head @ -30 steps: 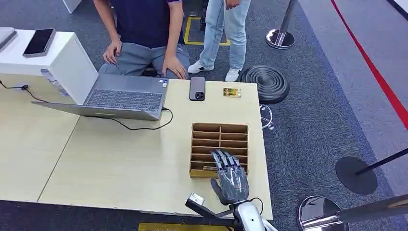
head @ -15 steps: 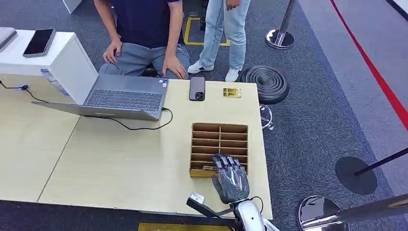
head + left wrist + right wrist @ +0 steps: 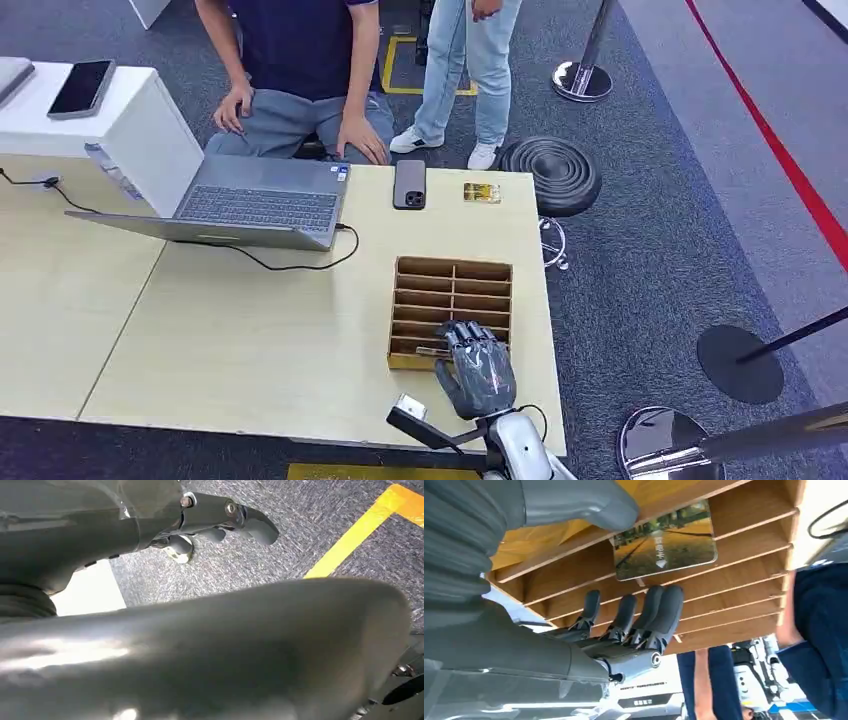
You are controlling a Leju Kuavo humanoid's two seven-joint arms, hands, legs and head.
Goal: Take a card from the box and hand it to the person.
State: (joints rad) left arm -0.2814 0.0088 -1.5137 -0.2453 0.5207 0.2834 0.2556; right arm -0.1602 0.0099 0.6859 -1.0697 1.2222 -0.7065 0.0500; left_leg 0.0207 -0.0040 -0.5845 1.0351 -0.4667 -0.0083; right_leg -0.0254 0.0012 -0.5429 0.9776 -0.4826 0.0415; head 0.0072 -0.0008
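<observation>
A pale wooden table (image 3: 250,330) on grey carpet lies before us, with a laptop (image 3: 255,208) at ten o'clock, a seated person (image 3: 300,70) at twelve beyond the far edge, and the slotted wooden box (image 3: 450,290) toward four o'clock. We judge ourselves at the reach-in step: our right hand (image 3: 477,375) hovers over the box's near rows, fingers (image 3: 659,615) apart and empty, the card (image 3: 664,540) lying in the compartment between thumb and fingers. Next we must close onto the card's edge and lift it clear; whether our left hand (image 3: 215,525) is open we cannot tell.
</observation>
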